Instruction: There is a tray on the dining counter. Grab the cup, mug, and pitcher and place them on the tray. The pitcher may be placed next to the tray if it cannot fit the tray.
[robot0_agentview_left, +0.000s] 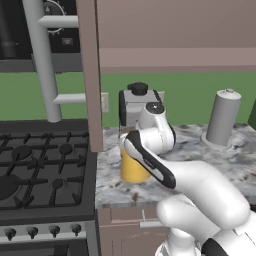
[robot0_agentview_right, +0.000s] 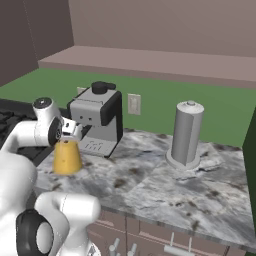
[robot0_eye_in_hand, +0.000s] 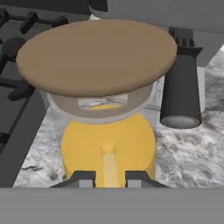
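Directly below the gripper (robot0_eye_in_hand: 110, 177) the pitcher (robot0_eye_in_hand: 107, 144) is seen, standing upright on the marbled worktop (robot0_agentview_right: 165, 187); its wide brown top spreads just ahead of the hand, and its yellow-filled body widens beneath. In the hand view the two dark fingertips (robot0_eye_in_hand: 83, 177) are set narrowly apart, close against the pitcher's near side, with a pale vertical streak on the body between them. Whether the pads are actually pressed on the glass cannot be told, so the jaws can be described only as nearly closed, and a grip cannot be confirmed.

From the right base view the gripper (robot0_agentview_right: 70, 131) is placed at the pitcher's neck, with the yellow cone (robot0_agentview_right: 67, 157) hanging under it and resting on the stone. Just beyond the gripper stands a grey and black coffee machine (robot0_agentview_right: 97, 117), whose dark spout is seen beside the pitcher's top in the hand view. To the gripper's left lies the black stove (robot0_agentview_left: 40, 170). Well to its right a grey upright cylinder (robot0_agentview_right: 187, 132) is set on a round base.
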